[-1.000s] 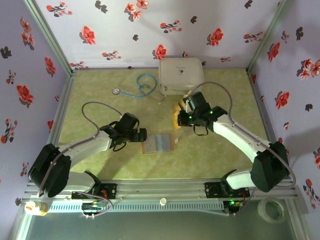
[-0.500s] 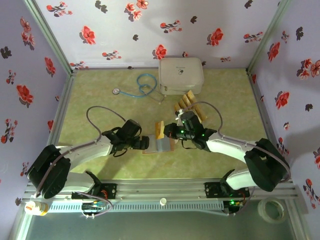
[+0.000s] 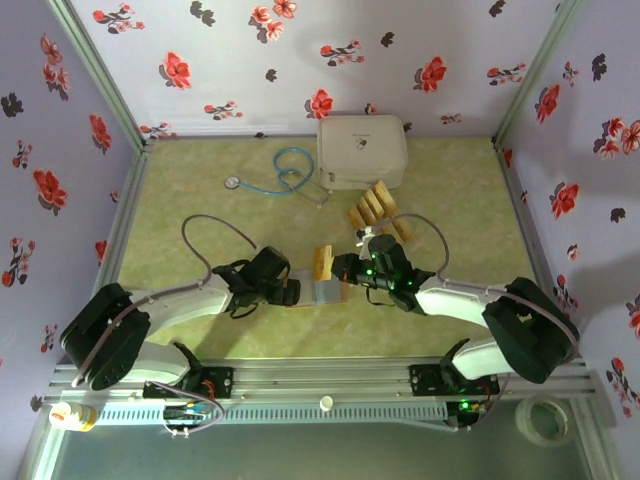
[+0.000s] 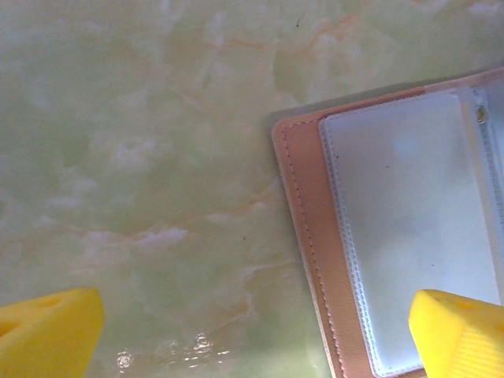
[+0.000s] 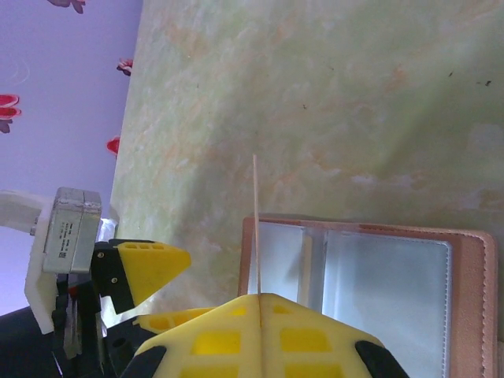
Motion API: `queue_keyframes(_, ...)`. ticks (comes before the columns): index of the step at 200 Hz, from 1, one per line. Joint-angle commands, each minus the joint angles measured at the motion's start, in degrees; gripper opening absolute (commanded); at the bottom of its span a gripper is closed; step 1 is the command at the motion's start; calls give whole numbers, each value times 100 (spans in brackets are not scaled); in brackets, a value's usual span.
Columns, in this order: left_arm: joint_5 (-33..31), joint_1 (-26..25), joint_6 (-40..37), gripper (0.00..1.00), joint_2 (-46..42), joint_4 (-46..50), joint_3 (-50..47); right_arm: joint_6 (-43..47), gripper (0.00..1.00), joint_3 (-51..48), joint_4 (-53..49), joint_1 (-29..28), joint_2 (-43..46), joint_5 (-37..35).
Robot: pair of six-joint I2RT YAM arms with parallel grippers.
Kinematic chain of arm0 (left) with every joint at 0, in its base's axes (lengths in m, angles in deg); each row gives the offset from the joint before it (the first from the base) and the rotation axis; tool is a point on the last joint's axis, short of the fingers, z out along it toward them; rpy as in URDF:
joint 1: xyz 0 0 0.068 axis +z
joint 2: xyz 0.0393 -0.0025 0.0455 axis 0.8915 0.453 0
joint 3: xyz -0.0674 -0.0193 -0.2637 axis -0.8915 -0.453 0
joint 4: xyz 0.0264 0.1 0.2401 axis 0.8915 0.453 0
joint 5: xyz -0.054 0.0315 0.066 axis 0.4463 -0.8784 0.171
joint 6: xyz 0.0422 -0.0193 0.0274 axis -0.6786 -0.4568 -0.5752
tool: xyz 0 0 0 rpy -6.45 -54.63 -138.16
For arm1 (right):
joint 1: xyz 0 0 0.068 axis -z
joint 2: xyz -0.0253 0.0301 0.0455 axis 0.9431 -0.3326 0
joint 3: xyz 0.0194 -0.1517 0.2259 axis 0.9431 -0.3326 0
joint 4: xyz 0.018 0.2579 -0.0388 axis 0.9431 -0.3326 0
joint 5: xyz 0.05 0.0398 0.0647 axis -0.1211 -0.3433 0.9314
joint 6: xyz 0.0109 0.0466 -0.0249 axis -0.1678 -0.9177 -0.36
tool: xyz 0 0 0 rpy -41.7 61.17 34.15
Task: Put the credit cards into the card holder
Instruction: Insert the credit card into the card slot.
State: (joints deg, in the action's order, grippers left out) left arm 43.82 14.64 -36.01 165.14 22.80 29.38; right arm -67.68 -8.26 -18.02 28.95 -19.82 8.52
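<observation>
Card poised over the open holder.
My left gripper (image 3: 287, 292) sits with fingers spread at the left edge of the card holder (image 3: 328, 291), which lies open on the table (image 3: 200, 200). My right gripper (image 5: 258, 298) pinches one credit card (image 5: 255, 228) above the middle of the holder. The other credit cards (image 3: 378, 208) lie near the white case (image 3: 362, 150).

No writing can be read in any view. The white case (image 3: 362, 150) at the upper middle of the top view carries a small dark mark on its lid, but it is too small to make out.
</observation>
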Motion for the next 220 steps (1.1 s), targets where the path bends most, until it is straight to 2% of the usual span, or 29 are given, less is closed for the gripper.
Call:
queue_keyframes(1,-260,-77,113,100,79,-5,-46,42,0,-146,292,-12,-68,58)
queue_keyframes(100,-393,-159,174,100,229,-26,-103,-208,0,-412,1107,-13,-603,269)
queue_keyframes(220,-611,-168,374,100,313,142,-206,-328,0,-481,1618,-18,-989,298)
